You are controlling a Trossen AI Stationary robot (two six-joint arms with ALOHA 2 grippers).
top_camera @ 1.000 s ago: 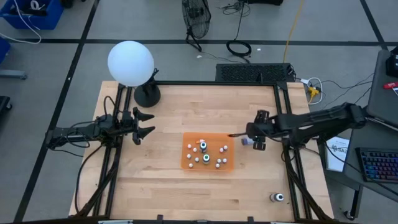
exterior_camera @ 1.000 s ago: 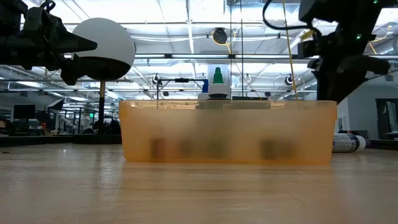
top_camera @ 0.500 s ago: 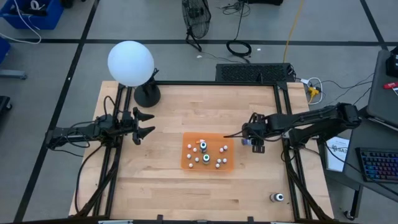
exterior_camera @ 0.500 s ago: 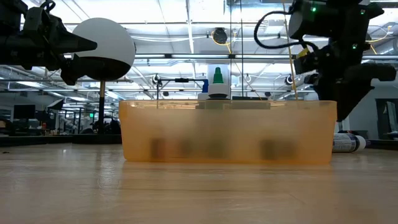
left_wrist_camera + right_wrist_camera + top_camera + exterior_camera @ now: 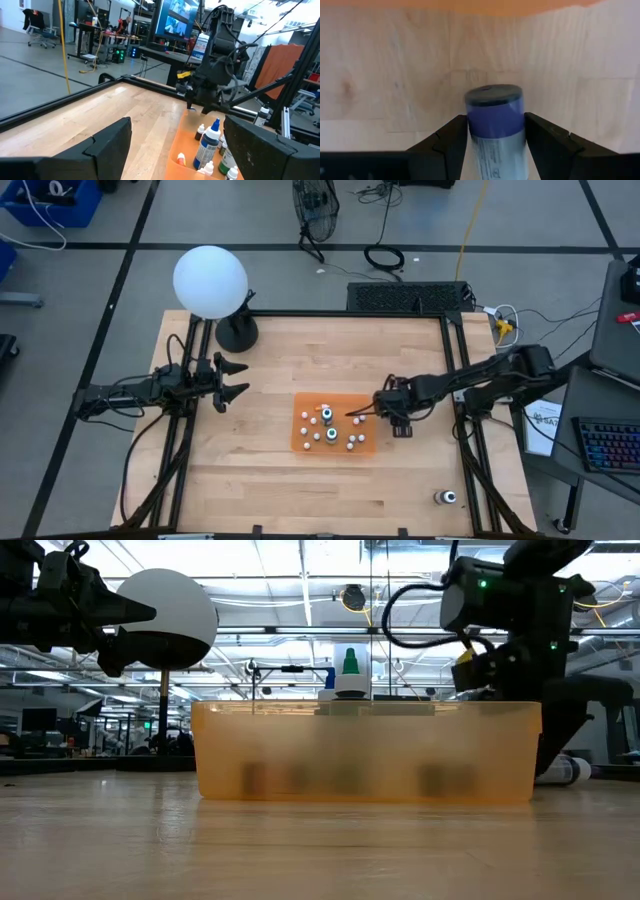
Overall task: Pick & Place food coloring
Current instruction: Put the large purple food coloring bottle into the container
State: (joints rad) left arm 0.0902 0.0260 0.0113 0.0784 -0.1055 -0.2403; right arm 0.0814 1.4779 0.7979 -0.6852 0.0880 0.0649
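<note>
The right gripper (image 5: 386,408) sits just beside the orange tray (image 5: 300,442), at that tray's side nearest the right arm, and its two dark fingers (image 5: 451,142) stand part open around a small food coloring bottle (image 5: 496,131) with a blue cap and a pale printed label. In the right wrist view the bottle lies between the fingers, which have not yet closed on it, and its capped end reaches forward past the fingertips toward the tray's orange edge, with bare wood beneath it. From above, this bottle is hidden under the gripper. In the low view the right gripper (image 5: 505,665) hangs at the level of the tray's rim, beside its wall. Ahead of these fingers, inside the tray, stands the rest of the food coloring: a cluster of white-capped bottles (image 5: 330,430), among them a taller one with a green tip (image 5: 350,670) rising above the rim. One more bottle (image 5: 447,498) lies alone on the table (image 5: 260,490) near its front corner on the right arm's side, well apart from both grippers. The left gripper (image 5: 232,379) hovers with its fingers (image 5: 107,145) spread wide and nothing between them, well apart from the tray, which lies ahead of them. A white globe lamp (image 5: 210,282) stands at the far corner behind the left arm.
</note>
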